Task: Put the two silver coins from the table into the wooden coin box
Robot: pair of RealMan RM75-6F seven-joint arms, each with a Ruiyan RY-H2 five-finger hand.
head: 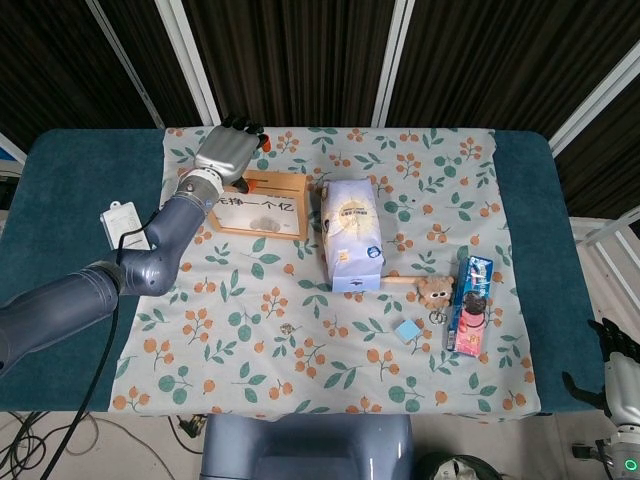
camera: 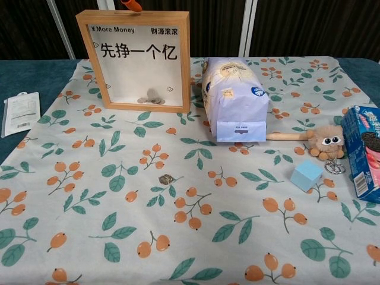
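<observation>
Left hand point(head: 228, 152) is hovering over the top edge of the wooden coin box point(camera: 134, 59), fingers curling down toward the frame. Can't tell whether they're apart or pinching anything; only an orange fingertip is poking in at the top of the chest view. Right hand point(head: 618, 372) is parking off the surface at the far lower right, well apart from everything; its fingers are too small to read.

Coins: a small pile of coins point(camera: 151, 100) is sitting inside the box, on its floor, directly below the left hand. One silver coin point(camera: 165, 179) is lying flat on the floral cloth point(camera: 89, 196), well below the box, nearer the robot than the hand.

Handling, my read: the coin is thin, rigid, light and slick, lying flush on soft cloth. No edge to get under, so pinch rim-to-rim with thumb and a fingertip, pressing slightly into the cloth. Risk of dragging fabric or flipping it away.

Views: head view is showing both arms and the hand's position over the box, but the loose coin is barely a speck point(head: 286, 327). Chest view is resolving the coins behind the glass, the box lettering and the coin on the cloth, but is cropping out nearly all of the hand.
</observation>
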